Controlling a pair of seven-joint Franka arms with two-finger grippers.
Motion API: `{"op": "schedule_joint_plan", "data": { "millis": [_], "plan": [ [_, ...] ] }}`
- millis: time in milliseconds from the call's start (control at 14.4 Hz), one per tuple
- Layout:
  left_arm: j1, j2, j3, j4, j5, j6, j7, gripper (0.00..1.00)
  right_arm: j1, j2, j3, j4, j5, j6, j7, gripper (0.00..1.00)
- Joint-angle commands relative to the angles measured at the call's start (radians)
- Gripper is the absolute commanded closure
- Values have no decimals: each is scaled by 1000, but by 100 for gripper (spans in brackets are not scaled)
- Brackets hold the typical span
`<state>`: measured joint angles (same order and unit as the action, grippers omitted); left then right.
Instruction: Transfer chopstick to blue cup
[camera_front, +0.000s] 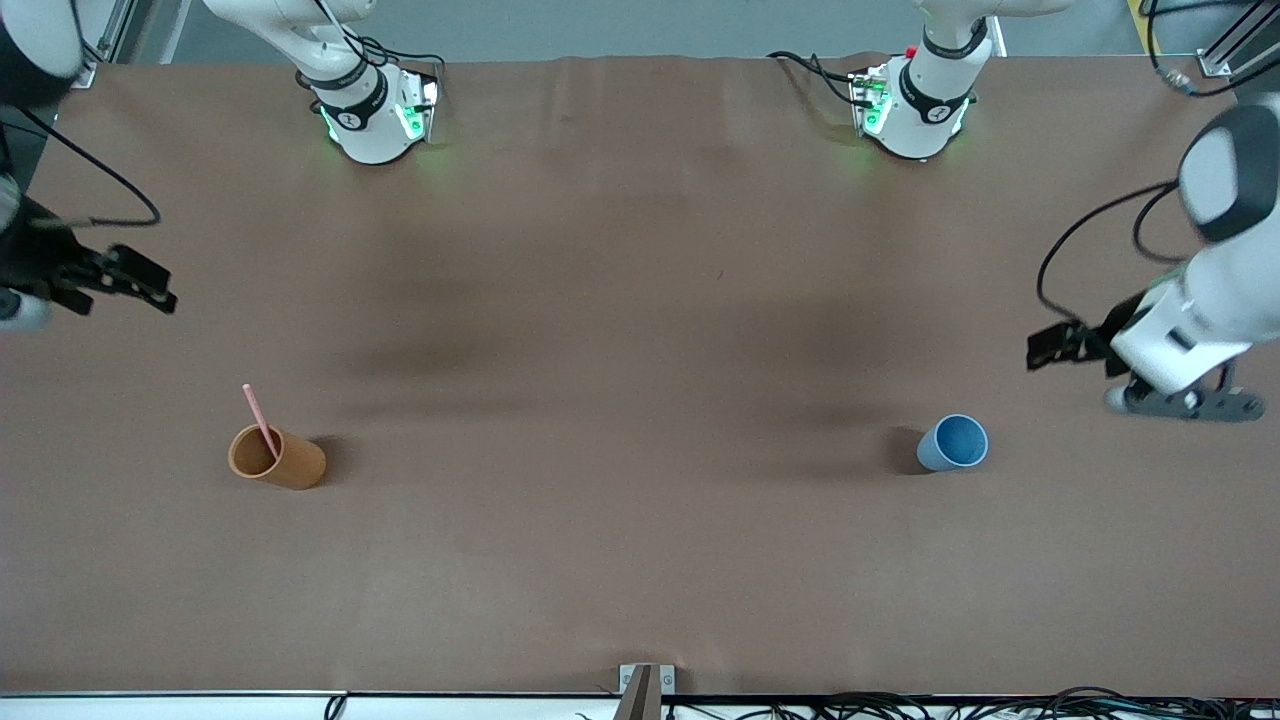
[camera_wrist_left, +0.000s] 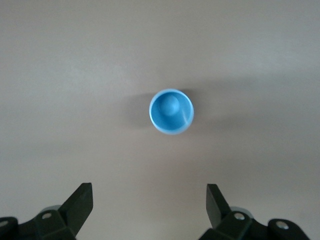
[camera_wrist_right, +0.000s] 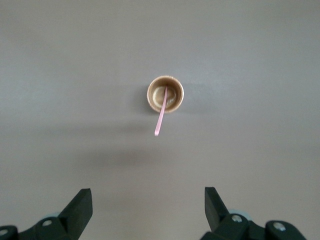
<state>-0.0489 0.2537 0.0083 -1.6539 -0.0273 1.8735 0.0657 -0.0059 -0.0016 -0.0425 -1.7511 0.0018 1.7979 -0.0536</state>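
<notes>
The pink chopstick (camera_front: 258, 412) stands leaning inside an orange-brown cup (camera_front: 277, 457) toward the right arm's end of the table. The right wrist view looks down into that cup (camera_wrist_right: 173, 98), with the chopstick (camera_wrist_right: 160, 120) sticking out over its rim. The blue cup (camera_front: 953, 443) stands upright and empty toward the left arm's end, and it shows from above (camera_wrist_left: 171, 111) in the left wrist view. My right gripper (camera_front: 150, 285) hangs open over the table's end, well apart from the orange-brown cup. My left gripper (camera_front: 1045, 348) hangs open over the table, apart from the blue cup. Both grippers (camera_wrist_left: 150, 192) (camera_wrist_right: 148, 195) hold nothing.
The brown table cover (camera_front: 640, 300) is bare between the two cups. The arms' bases (camera_front: 375, 115) (camera_front: 915, 110) stand along the edge farthest from the front camera. A small metal bracket (camera_front: 645, 685) sits at the nearest edge.
</notes>
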Motion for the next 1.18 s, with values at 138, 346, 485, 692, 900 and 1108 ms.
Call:
{"op": "schedule_joint_plan", "data": {
  "millis": [138, 346, 485, 692, 900, 1108],
  "plan": [
    [11, 140, 2, -81, -19, 235, 14, 0, -8, -21, 7, -261, 14, 303, -44, 4],
    [12, 241, 2, -83, -23, 328, -4, 0, -9, 49, 7, -278, 10, 366, -49, 13],
    [9, 272, 2, -84, -60, 358, -12, 0, -11, 86, 7, -309, 7, 426, -49, 20],
    [12, 302, 2, -83, -68, 369, -15, 17, -14, 98, 6, -383, 4, 563, -51, 26],
    [11, 305, 2, -87, -82, 383, -27, 86, -16, 114, 6, -392, 4, 577, -51, 32],
    [3, 305, 2, -93, -72, 397, -27, 100, -19, 115, 6, -404, 4, 586, -51, 44]
  ]
}}
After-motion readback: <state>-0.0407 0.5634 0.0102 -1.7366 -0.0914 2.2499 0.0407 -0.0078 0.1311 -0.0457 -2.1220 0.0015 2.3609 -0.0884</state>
